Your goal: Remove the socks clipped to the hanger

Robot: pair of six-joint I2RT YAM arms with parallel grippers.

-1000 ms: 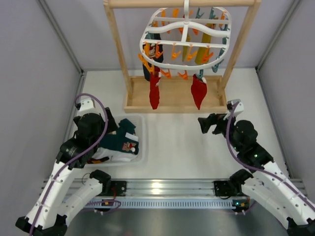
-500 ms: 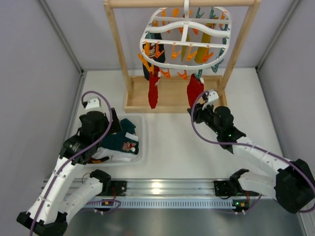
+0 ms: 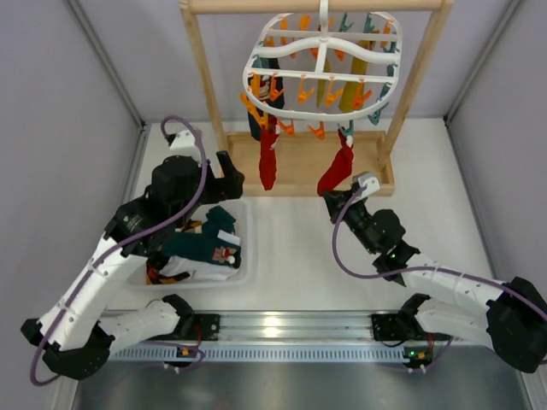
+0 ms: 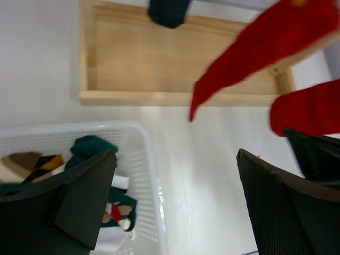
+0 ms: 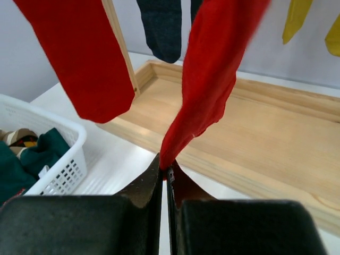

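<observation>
The right hand (image 3: 330,200), which a second ago was only reaching in, now has its fingers pinched shut on the toe of the right-hand limp red sock (image 3: 337,173). That sock slants toward the hand instead of hanging straight, its top still pegged to the white oval plastic hanger (image 3: 291,53). The left hand (image 3: 229,175) has risen from over the white plastic basket (image 3: 245,272) on the worktop (image 3: 291,248) toward the other red sock (image 3: 267,162); it is spread wide and holds nothing. Both red socks remain clipped, so a steady downward pull looks like the next need.
</observation>
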